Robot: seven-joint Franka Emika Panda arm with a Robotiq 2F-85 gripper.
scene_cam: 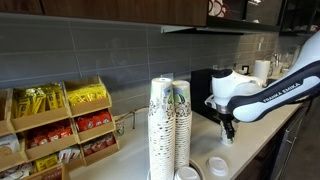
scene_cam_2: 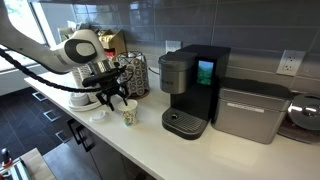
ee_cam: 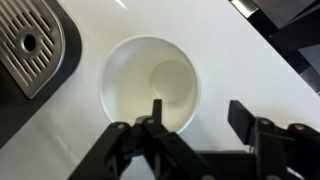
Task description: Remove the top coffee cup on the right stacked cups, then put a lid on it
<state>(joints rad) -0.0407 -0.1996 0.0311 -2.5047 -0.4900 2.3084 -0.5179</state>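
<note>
White worktop (scene_cam_2: 205, 155), grey tile wall behind, coffee machine (scene_cam_2: 195, 90) mid-worktop. The top coffee cup (scene_cam_2: 129, 116) stands upright on the worktop near the machine's drip tray (ee_cam: 30, 45), mouth open. The gripper (ee_cam: 197, 112) is part open above it, one finger over the mouth and the other outside the rim, gripping nothing. The right stacked cups (scene_cam: 181, 120) stand beside a twin stack (scene_cam: 160, 125). The lid (scene_cam: 217, 165) lies near the worktop edge. There is bare worktop around the cup.
</note>
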